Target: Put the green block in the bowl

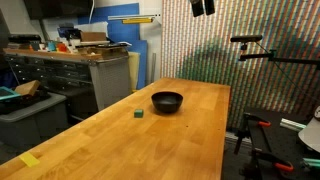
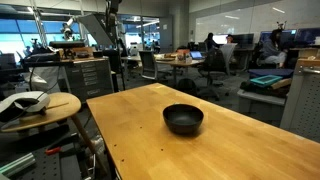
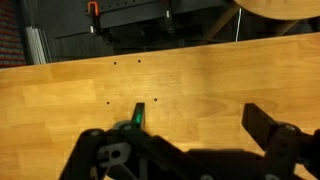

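Observation:
The green block (image 1: pixel 138 114) is a tiny dark-green cube on the wooden table (image 1: pixel 120 140), just beside the black bowl (image 1: pixel 167 101). The bowl also shows in an exterior view (image 2: pixel 183 119), empty as far as I can see; the block is not visible there. My gripper (image 3: pixel 200 120) is open and empty in the wrist view, with only bare wood between its two fingers. A small green glow sits on one finger. The gripper hangs high above the table's far end at the top of an exterior view (image 1: pixel 203 7), well away from block and bowl.
A workbench with clutter (image 1: pixel 85 55) and drawer cabinets stand beside the table. A round stool holding items (image 2: pixel 35 105) stands near the table's edge. Camera stands and a tripod (image 1: pixel 250 60) are at the far side. Office desks fill the background.

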`<state>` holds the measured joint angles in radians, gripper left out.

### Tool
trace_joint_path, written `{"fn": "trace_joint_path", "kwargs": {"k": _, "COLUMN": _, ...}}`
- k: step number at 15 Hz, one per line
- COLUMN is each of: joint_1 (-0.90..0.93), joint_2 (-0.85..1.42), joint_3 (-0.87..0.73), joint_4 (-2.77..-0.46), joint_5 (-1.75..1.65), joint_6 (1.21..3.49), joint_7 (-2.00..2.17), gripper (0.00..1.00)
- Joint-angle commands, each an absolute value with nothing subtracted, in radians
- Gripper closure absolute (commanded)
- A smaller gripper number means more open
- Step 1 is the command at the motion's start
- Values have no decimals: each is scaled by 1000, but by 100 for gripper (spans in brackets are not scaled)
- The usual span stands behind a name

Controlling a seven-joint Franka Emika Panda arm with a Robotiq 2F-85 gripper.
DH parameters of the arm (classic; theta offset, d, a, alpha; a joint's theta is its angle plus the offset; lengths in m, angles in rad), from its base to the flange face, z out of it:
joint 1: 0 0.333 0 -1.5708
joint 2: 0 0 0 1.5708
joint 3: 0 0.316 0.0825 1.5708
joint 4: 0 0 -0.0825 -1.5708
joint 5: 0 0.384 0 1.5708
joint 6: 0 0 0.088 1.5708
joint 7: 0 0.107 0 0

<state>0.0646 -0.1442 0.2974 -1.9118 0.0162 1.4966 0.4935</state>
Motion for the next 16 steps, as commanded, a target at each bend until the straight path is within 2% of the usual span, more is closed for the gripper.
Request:
{"fn": "trace_joint_path", "kwargs": {"k": 1, "joint_1": 97, "joint_2": -142, "joint_3": 268, "joint_4": -1908, "joint_5": 12, "joint_6": 1495, "joint_7": 497, "gripper": 0}}
{"fn": "trace_joint_path", "kwargs": {"k": 16, "joint_1": 102, "joint_2": -126, "joint_3": 259, "joint_4": -1905, "joint_5": 15, "joint_6": 1520, "joint_7": 495, "gripper": 0}}
